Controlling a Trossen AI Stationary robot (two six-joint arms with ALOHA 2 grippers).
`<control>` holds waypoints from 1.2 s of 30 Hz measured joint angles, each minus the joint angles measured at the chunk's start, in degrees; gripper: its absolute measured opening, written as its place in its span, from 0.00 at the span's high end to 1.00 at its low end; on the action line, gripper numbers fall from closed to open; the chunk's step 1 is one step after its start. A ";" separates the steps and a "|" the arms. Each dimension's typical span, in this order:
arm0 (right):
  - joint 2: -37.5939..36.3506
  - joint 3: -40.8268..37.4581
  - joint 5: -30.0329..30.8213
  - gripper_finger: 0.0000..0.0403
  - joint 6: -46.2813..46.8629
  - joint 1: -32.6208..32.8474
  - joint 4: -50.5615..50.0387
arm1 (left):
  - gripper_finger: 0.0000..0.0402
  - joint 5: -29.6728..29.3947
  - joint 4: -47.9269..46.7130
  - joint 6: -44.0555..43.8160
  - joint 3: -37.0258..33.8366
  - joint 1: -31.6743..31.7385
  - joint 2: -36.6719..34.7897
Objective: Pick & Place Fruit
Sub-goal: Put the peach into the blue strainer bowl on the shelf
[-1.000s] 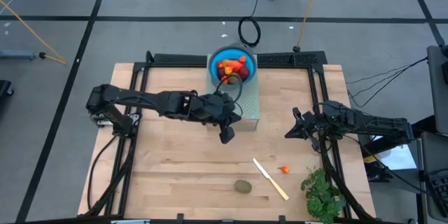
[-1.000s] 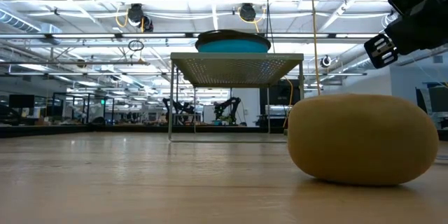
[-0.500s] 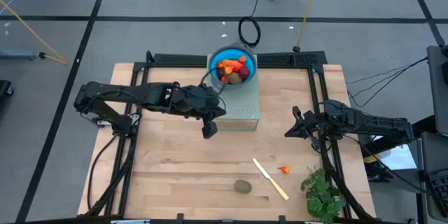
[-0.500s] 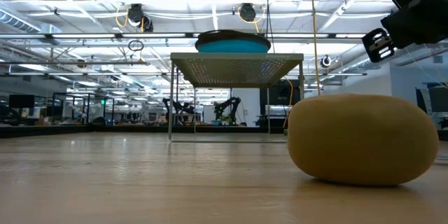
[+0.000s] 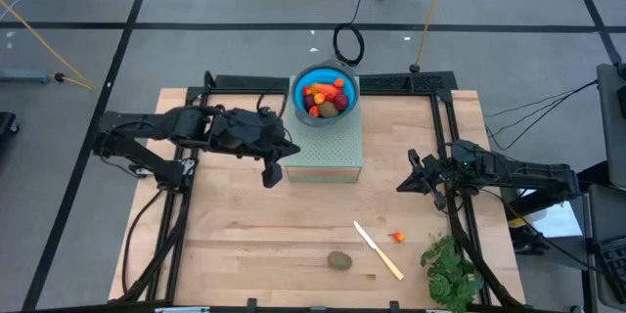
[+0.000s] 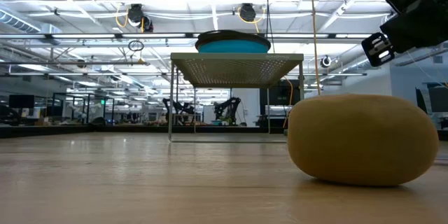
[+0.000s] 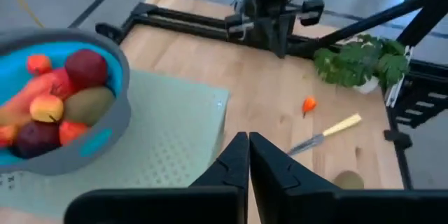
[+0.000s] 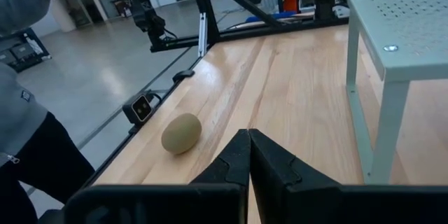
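Observation:
A blue bowl [image 5: 297, 106] holds several fruit pieces [image 5: 325, 97] and stands on a pale green perforated stand [image 5: 333, 155] at the table's far middle. One brown-green kiwi-like fruit [image 5: 339, 260] lies on the table near the front edge, and it shows large in the low view [image 6: 360, 138]. A tiny orange-red bit [image 5: 398, 238] lies to its right. My left gripper [image 5: 272, 174] hovers shut and empty just left of the stand, with the bowl [image 7: 105, 122] beside it. My right gripper [image 5: 403, 184] waits shut at the right side, above the table.
A cream knife [image 5: 378, 249] lies between the kiwi-like fruit and the orange bit. A green leafy bunch [image 5: 450, 269] sits at the near right corner. Black frame rails [image 5: 186, 205] run along the table's sides. A person [image 8: 21, 112] stands beyond the table's near edge.
My left gripper has drawn back from in front of the stand toward the table's left edge and risen, leaving the top of the low view. It has stayed shut and empty. The fruit has not moved.

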 joint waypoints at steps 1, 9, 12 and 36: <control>0.00 0.00 0.01 1.00 0.01 0.00 0.07 | 0.96 -0.02 -0.55 0.31 -0.04 0.00 -0.47; -0.02 0.00 0.94 1.00 0.05 0.00 0.07 | 0.99 0.04 1.62 0.09 -6.30 0.13 -6.45; -0.02 0.00 3.10 1.00 0.02 0.00 0.23 | 0.99 0.09 6.36 -1.31 -13.45 0.11 -11.48; 1.59 0.00 4.64 1.00 0.28 0.02 10.63 | 0.98 3.58 39.24 -0.36 -58.94 -0.02 -45.21</control>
